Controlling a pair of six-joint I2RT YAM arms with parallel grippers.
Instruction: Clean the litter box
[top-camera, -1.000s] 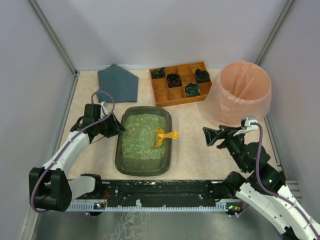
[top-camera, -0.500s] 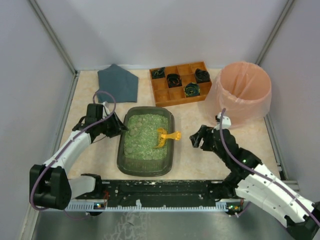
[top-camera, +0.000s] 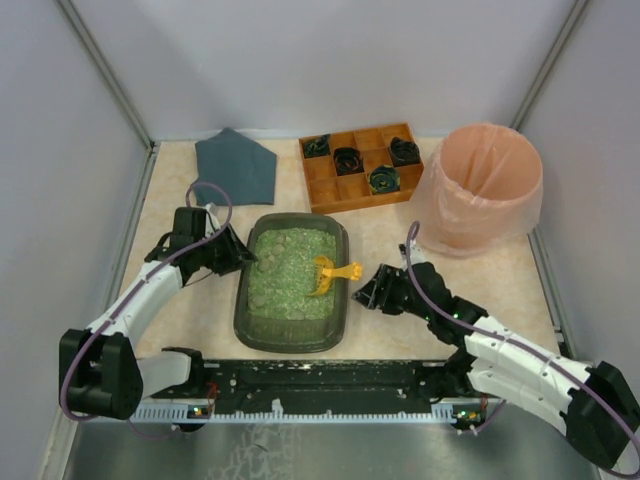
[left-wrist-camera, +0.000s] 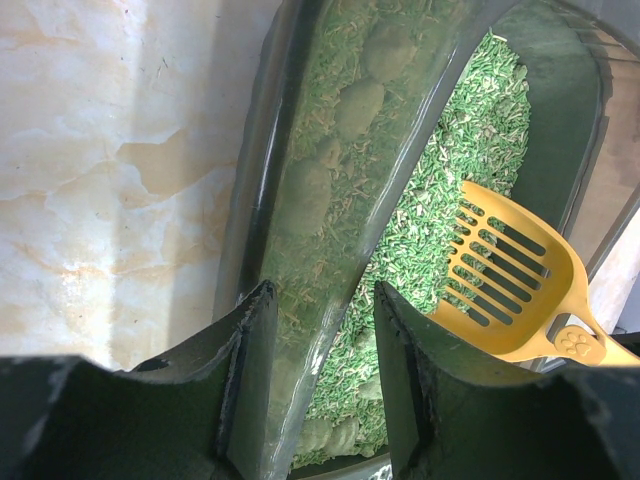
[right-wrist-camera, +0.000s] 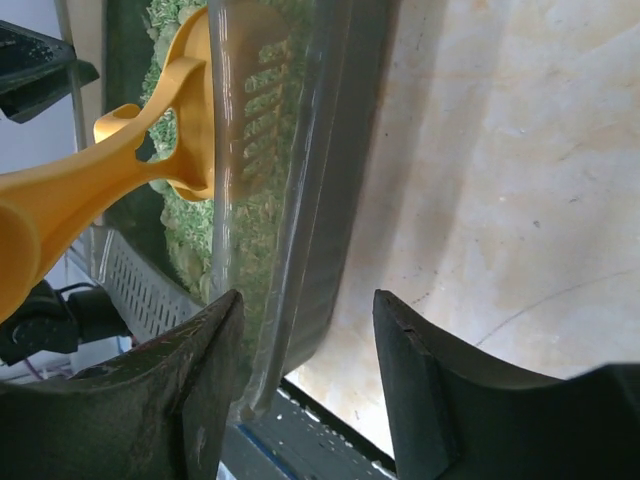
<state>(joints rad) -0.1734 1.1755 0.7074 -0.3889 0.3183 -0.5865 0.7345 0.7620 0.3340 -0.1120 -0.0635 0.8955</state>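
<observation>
Left gripper (top-camera: 241, 258) pinches the left wall of the litter box (top-camera: 285, 337); right gripper (top-camera: 362, 296), part-open and empty, sits at its right rim beside the scoop (top-camera: 328, 273), pink bin (top-camera: 470, 225) beyond.

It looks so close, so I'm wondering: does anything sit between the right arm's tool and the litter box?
Nothing visible. The right tool faces the dark grey-green plastic litter box directly; the yellow slotted plastic scoop overhangs its rim just beside it.
</observation>
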